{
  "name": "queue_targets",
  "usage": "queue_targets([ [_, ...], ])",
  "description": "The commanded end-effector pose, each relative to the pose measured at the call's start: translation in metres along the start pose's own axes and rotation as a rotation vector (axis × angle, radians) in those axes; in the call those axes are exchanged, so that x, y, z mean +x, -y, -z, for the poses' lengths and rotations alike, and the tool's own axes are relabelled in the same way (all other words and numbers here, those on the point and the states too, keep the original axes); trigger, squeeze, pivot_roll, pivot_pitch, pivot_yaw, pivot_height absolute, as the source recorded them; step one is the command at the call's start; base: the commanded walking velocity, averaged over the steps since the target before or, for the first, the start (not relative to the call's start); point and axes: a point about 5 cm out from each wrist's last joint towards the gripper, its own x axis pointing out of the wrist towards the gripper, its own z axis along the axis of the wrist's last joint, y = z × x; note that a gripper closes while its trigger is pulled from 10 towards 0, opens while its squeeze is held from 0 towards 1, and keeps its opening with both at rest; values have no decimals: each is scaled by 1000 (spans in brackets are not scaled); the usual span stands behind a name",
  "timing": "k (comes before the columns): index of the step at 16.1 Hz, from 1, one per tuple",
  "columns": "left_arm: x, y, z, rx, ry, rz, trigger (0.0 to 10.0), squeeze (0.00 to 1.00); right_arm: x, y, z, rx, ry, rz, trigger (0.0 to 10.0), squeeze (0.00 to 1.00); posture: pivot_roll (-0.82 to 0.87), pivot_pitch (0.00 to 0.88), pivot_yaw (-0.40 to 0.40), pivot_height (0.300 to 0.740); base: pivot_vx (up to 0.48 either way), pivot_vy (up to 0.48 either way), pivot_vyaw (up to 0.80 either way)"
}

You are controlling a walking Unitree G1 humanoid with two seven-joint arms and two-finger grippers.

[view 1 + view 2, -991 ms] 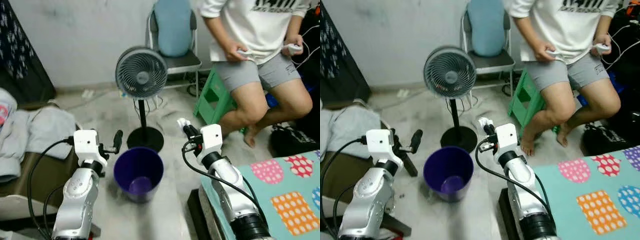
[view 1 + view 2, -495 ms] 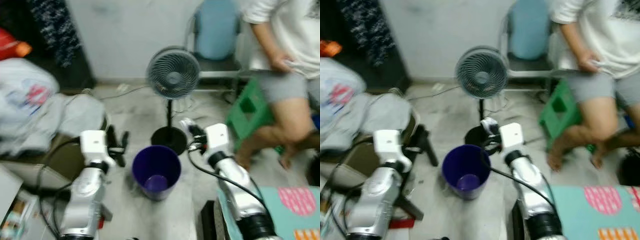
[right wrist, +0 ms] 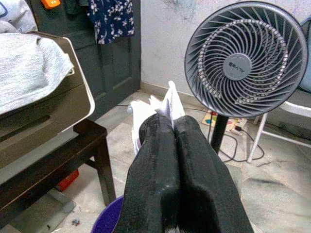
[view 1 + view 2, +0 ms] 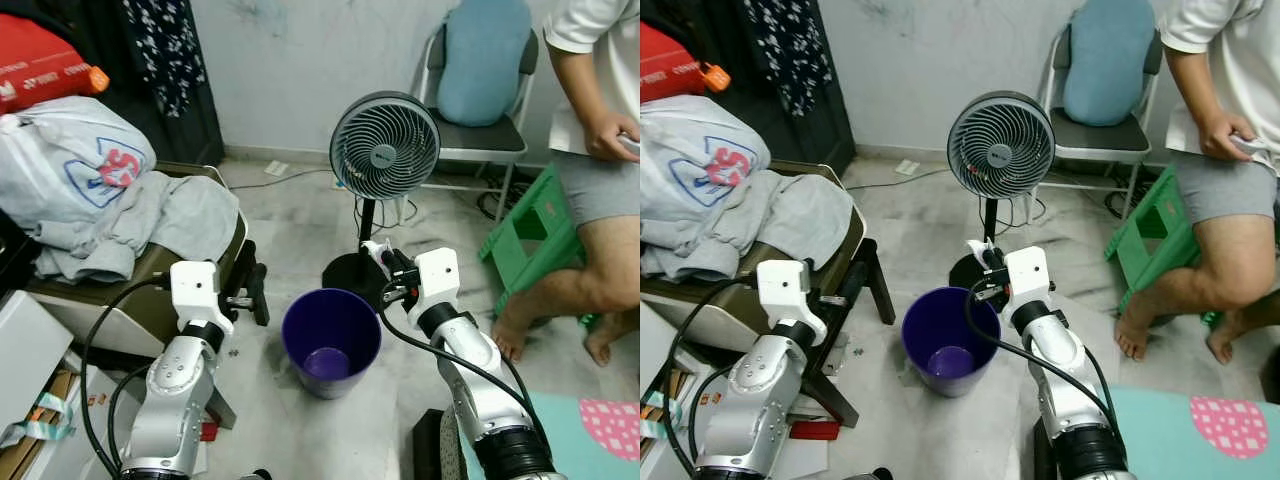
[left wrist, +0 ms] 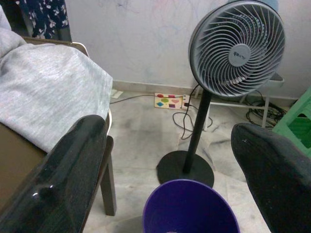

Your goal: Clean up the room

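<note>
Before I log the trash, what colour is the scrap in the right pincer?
White: the crumpled scrap pinched in the shut right pincer, best seen in the right wrist view.

white crumpled paper [image 3: 158, 109] | pinched in right pincer [image 4: 385, 262] | above purple bin [image 4: 331, 341] rim, bin upright

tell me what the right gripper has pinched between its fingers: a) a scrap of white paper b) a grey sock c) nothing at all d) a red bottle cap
a: the right gripper is shut on a scrap of white paper that sticks out past its fingertips, held above the purple bin.
</note>
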Motion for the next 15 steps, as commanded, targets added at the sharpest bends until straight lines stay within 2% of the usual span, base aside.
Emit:
queue_targets([
  [1,0,-2,-2,3,8,1,10000,0,2,-3,-3,-1,11,-10,10000,0,-32,51,3,740,277,0,0],
  [11,1,-3,-3,-13,10,-11,10000,0,3,-2,-4,-11,15,-14,10000,0,-33,57,-1,740,285,0,0],
  [15,2,-3,-3,-14,11,-14,10000,0,4,-2,-4,-14,16,-14,10000,0,-33,59,-1,740,288,0,709],
])
